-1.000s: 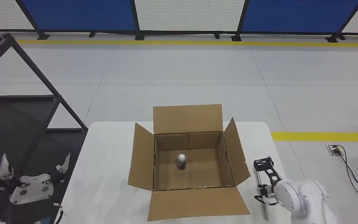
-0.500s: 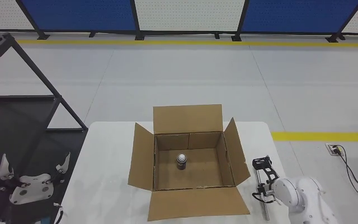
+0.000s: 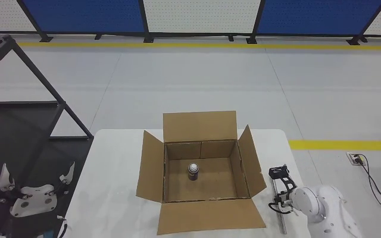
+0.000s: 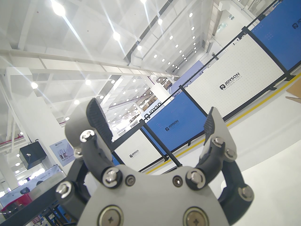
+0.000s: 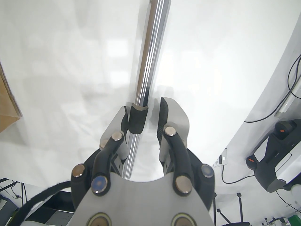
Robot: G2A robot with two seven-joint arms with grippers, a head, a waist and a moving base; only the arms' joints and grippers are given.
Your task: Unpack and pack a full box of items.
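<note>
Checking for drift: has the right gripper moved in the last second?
Yes. The right gripper has edged slightly toward the cardboard box, closing the gap to its nearest side flap.

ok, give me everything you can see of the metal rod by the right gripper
The metal rod is a straight, polished chrome-looking cylinder with a small notch near its far end and a black band around it partway along. It lies flat on the white table, beside the open cardboard box. The right gripper straddles it at the band, open: one finger sits against the band, the other pad stands clear.
</note>
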